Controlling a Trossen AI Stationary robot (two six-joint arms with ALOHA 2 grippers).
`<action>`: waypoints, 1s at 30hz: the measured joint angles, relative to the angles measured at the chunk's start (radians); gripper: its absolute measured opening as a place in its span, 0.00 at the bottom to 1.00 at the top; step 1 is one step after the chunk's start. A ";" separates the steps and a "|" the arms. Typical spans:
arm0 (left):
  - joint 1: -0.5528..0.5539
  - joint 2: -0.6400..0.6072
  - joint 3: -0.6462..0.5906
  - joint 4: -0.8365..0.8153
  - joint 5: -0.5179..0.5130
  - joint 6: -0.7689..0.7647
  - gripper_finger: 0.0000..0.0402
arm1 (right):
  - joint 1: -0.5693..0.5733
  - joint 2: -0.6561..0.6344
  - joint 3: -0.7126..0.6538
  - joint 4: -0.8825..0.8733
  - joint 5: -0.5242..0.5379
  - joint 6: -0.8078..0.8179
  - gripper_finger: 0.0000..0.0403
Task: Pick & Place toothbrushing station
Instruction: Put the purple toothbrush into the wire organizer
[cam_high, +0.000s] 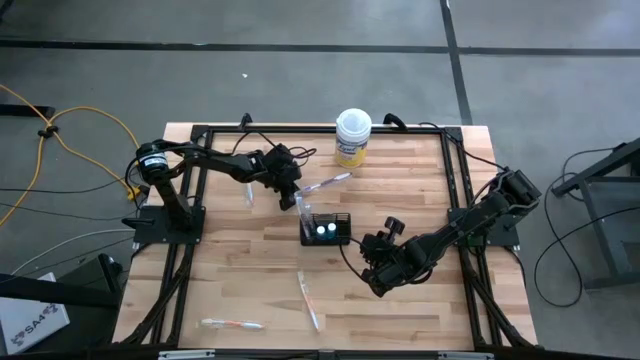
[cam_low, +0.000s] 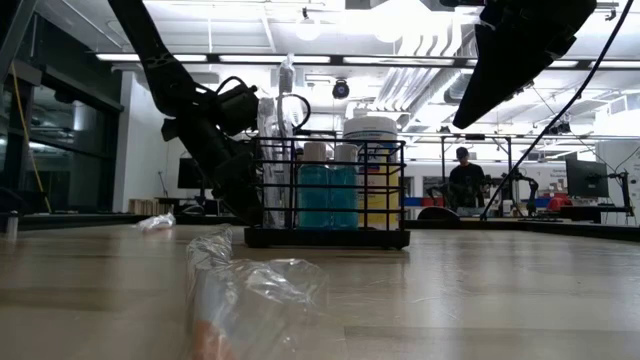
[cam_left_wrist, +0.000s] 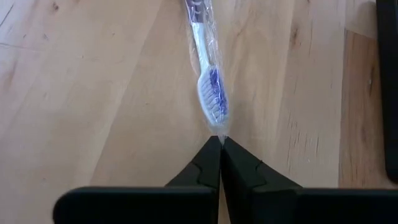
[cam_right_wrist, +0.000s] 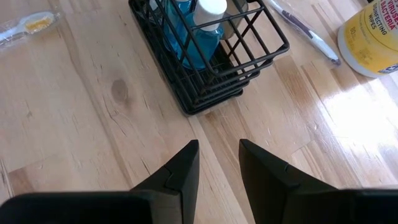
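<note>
The toothbrushing station, a black wire-mesh holder (cam_high: 343, 219) (cam_low: 330, 238) (cam_right_wrist: 186, 93), stands on the table's middle with two teal white-capped tubes (cam_low: 328, 192) (cam_right_wrist: 200, 31) upright in it. Just left of it, my left gripper (cam_high: 296, 196) (cam_left_wrist: 219, 140) is shut on a toothbrush in a clear wrapper (cam_left_wrist: 210, 93), which has blue bristles. My right gripper (cam_high: 376, 278) (cam_right_wrist: 217, 144) hangs open above the table on the holder's near right, with nothing between its fingers. My left gripper pinches the end of the clear wrapper (cam_left_wrist: 219, 133), just past the brush head, between its two fingertips. The fingers slant down from the table's left, in line with the toothbrush. The toothbrush runs on away from them; its far end is outside the wrist view.
A yellow white-lidded tub (cam_high: 352, 137) (cam_right_wrist: 370, 37) stands at the far edge. Loose toothbrushes lie near the front (cam_high: 308, 298) (cam_low: 250, 300) and at the front left (cam_high: 232, 323). Black frame rails border the table.
</note>
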 joint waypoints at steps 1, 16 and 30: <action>0.000 0.000 0.000 0.000 0.000 0.000 0.00 | 0.000 0.000 0.000 0.000 0.000 0.000 0.26; 0.000 0.000 0.000 0.000 0.021 0.000 0.04 | 0.000 0.000 0.000 0.000 -0.001 0.000 0.26; 0.000 0.000 0.000 0.003 0.017 -0.023 0.10 | 0.000 0.000 0.000 0.000 -0.005 0.000 0.26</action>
